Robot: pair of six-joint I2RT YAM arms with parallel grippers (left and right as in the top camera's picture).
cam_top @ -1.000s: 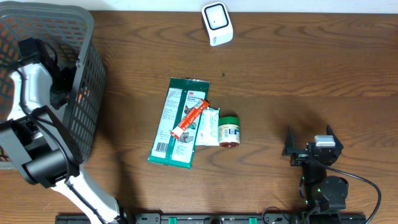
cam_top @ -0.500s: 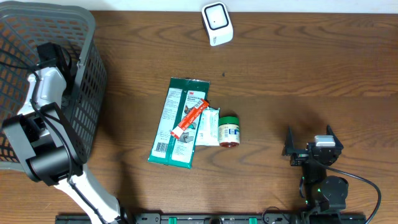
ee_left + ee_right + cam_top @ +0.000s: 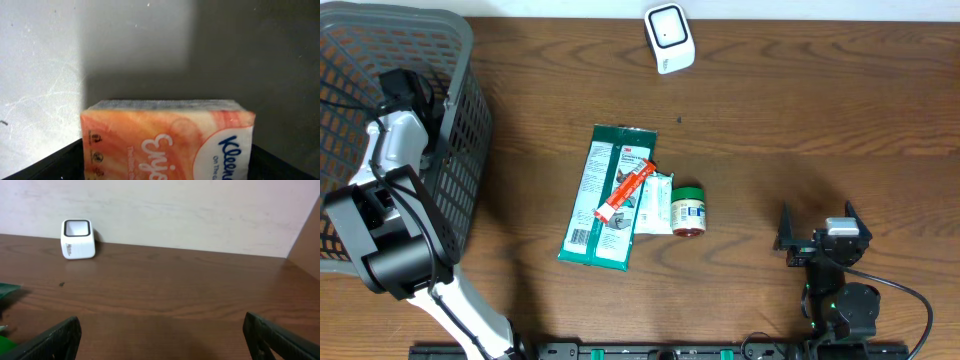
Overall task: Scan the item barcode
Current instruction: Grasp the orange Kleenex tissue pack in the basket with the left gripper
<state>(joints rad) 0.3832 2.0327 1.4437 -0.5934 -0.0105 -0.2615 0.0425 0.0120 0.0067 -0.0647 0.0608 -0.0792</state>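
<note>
An orange and white tissue pack (image 3: 167, 135) fills the gap between my left gripper's (image 3: 167, 147) two dark fingers, its ends meeting both, and it is over the basket's grey floor. No barcode shows on the face I see. From overhead that gripper (image 3: 405, 88) reaches down inside the basket (image 3: 460, 45), and the pack is hidden there. The white scanner (image 3: 669, 37) stands at the table's back edge and also appears in the right wrist view (image 3: 77, 239). My right gripper (image 3: 817, 225) rests open near the front right, with nothing between its fingers (image 3: 160, 330).
A green flat pack (image 3: 605, 200), a red tube (image 3: 625, 190) lying across it and a small green-lidded jar (image 3: 688, 210) are piled mid-table. The dark mesh basket takes up the left end. Bare wood lies between the pile and the scanner.
My left arm has reached a little further down into the basket and is still moving slowly. The right arm and the table items have not moved.
</note>
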